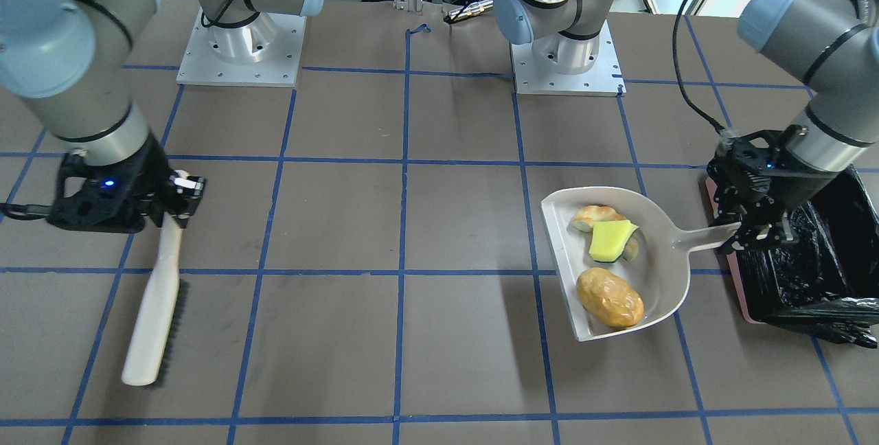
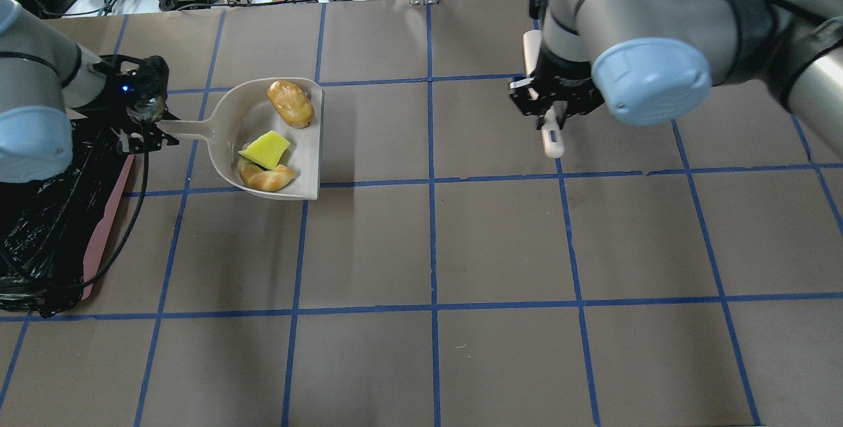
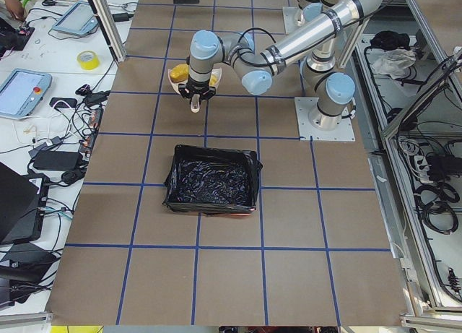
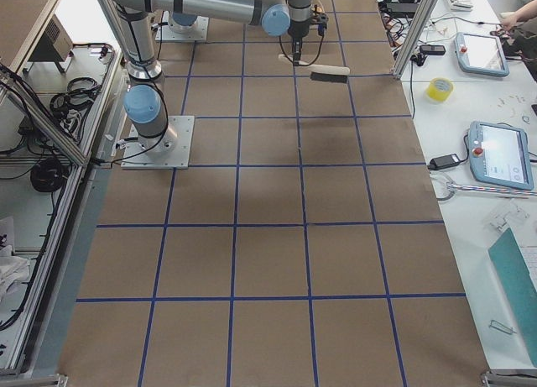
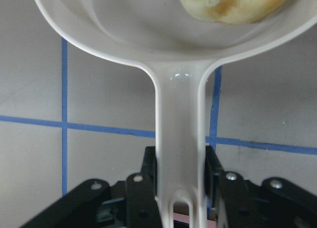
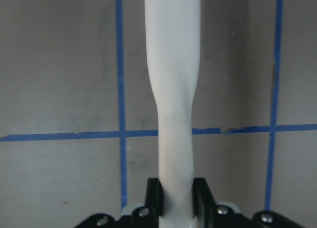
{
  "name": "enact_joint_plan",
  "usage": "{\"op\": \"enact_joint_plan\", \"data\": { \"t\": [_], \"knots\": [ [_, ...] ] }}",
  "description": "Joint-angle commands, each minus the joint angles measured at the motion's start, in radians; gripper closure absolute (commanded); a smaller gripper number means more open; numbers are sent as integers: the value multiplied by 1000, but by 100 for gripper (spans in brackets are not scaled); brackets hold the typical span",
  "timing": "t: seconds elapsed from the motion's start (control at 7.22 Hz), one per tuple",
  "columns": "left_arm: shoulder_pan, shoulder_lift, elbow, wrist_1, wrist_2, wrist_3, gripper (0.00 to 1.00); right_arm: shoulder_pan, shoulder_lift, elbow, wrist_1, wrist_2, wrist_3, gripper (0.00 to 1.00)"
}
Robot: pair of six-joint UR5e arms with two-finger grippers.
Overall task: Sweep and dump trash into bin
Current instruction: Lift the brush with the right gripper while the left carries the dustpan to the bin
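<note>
My left gripper (image 1: 755,233) is shut on the handle of the beige dustpan (image 1: 663,263), right beside the bin (image 1: 824,253). The bin is a pink container lined with a black bag. The pan is held about level and carries the trash: a glossy potato-like lump (image 1: 609,297), a yellow sponge (image 1: 610,240) and a striped bread piece (image 1: 595,215). The overhead view shows the pan (image 2: 304,150), the lump (image 2: 290,103), the sponge (image 2: 265,148) and the bread (image 2: 267,178). My right gripper (image 1: 182,198) is shut on the handle of the beige brush (image 1: 154,307), far from the pan.
The two arm bases (image 1: 240,40) stand on white plates at the robot's side of the table. The bin (image 2: 46,216) sits at the table's end on my left. Blue tape lines (image 1: 405,273) mark a grid on the brown tabletop.
</note>
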Motion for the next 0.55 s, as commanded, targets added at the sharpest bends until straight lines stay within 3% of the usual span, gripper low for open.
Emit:
{"op": "enact_joint_plan", "data": {
  "t": [0.0,0.42],
  "knots": [
    [130,-9,20,-47,-19,134,100,-186,54,6,-67,-3,-188,100],
    [319,-58,175,-251,-19,329,100,-207,88,50,-152,9,-208,100]
  ]
}}
